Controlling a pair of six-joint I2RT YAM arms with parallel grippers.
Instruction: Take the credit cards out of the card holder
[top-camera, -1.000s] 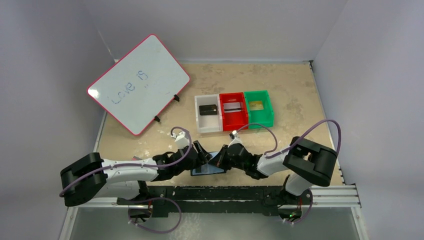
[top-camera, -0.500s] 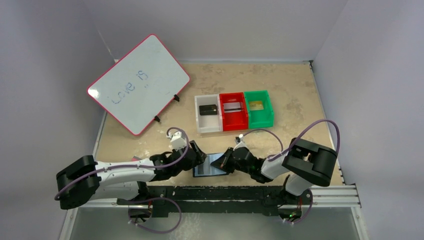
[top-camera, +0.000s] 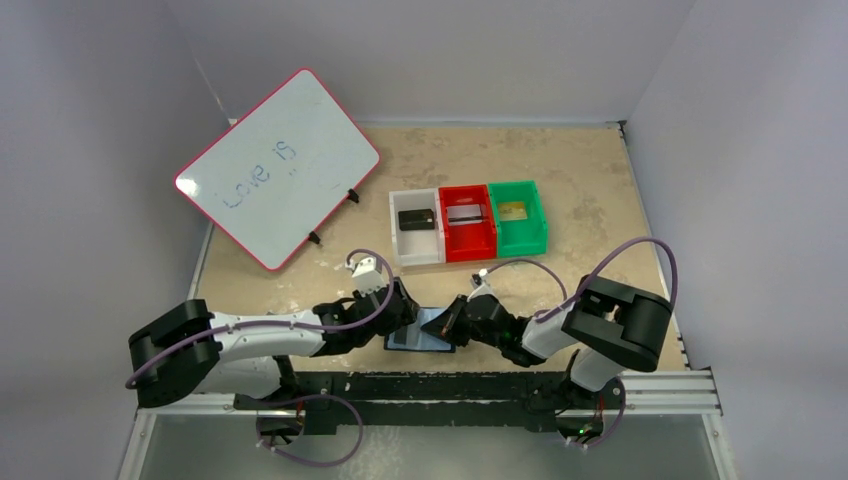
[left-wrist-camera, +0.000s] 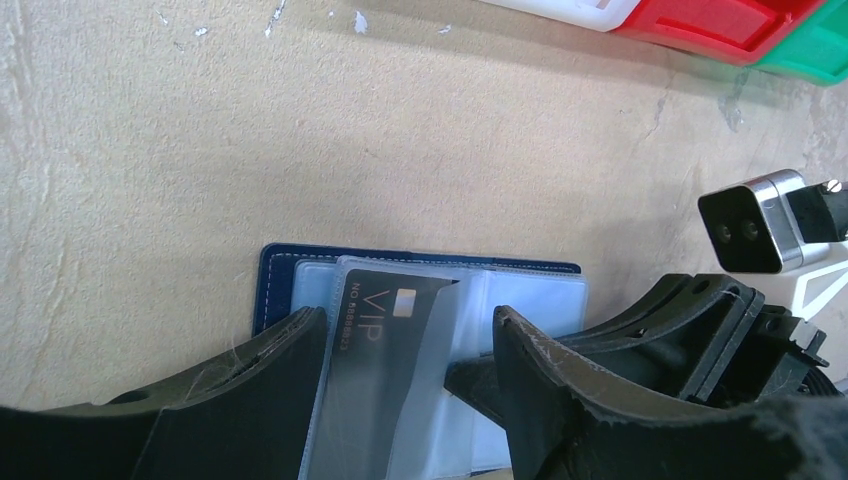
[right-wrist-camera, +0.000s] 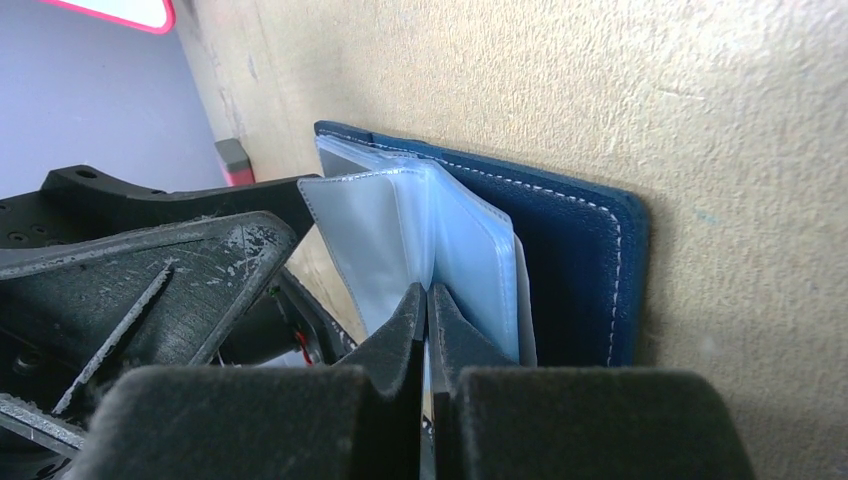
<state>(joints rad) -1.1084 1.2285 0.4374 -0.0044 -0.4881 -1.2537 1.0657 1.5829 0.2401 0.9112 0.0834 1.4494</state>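
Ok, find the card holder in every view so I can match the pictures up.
Top external: card holder lies open near the front edge, between the two grippers.
Left wrist: lower centre, a black VIP card in its clear sleeve.
Right wrist: centre, sleeves fanned up.
Shared landmark: the navy cover's stitched edge.

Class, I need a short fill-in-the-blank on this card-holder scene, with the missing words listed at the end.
1. The card still in the card holder reads ____.
2. The bin between the white bin and the green bin is ____.
3. The right hand is shut on a clear ____ of the holder.
4. The whiteboard has a ____ frame.

Missing words: VIP; red; sleeve; pink
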